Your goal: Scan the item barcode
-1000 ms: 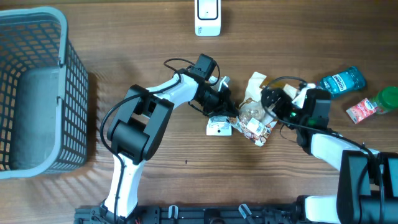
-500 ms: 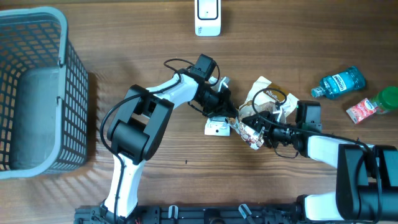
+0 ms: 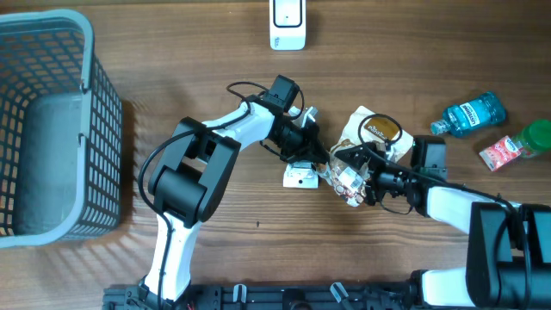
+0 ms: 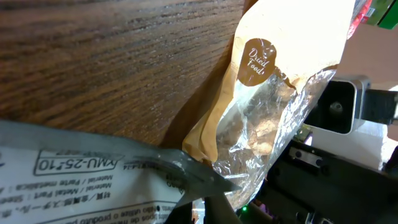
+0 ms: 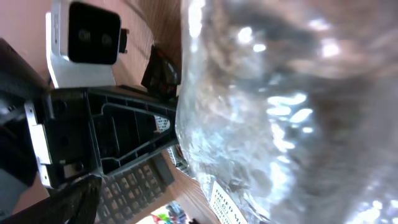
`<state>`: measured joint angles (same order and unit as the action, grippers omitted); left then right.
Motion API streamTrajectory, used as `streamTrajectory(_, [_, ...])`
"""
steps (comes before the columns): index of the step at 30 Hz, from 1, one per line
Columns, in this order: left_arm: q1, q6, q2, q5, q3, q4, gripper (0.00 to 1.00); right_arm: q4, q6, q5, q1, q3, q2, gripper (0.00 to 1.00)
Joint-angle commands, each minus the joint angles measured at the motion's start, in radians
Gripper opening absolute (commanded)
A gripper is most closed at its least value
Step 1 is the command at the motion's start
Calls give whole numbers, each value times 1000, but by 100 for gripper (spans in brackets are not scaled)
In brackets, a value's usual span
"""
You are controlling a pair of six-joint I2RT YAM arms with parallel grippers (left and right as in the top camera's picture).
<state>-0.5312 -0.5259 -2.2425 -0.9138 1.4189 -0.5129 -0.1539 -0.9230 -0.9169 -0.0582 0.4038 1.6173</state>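
Wood-grain table [image 3: 215, 60], dark brown, matte. Far left is a grey plastic basket [image 3: 105, 146]: rectangular, open mesh walls, solid rounded rim.

Both arms meet at table centre, with black links and white shells.

The item is a dried-food pouch [image 3: 372, 131]. It sits centre-right, between the two claws. The top is flat kraft paper with an oval brown sticker. The lower part is crinkled clear film, glossy, with lumpy beige contents showing through. It's tilted, paper end away from the robot, film end at the right claw.

Blue translucent bottle [image 3: 469, 114] lies on its side, far right. Next to it is a green round bottle [image 3: 538, 136], and touching that a small red flat packet [image 3: 502, 152].

White rounded-rectangle device [image 3: 287, 24] at the top edge, hard plastic with a dark window.

Smaller flat white packet [image 3: 301, 176] just left of the pouch, under the left claw's tips. The left wrist view shows a printed spec label on it.

Left claw [image 3: 317, 160]: jaws closed tight. Can't tell whether the white packet is pinched or only touching.

Right claw [image 3: 360, 175]: jaws spread wide, at the pouch's film end. The film fills the right wrist view. No clear pinch visible.
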Motion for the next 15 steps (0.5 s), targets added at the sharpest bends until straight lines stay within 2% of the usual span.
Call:
streamTrajectory(1, [-1,-2,-56,104,-26,-16,4,90,70,803,-81,-149,148,100])
streamTrajectory(15, [-1,-2,-56,104,-26,-16,4,-86,215,876,-110,-148,148,99])
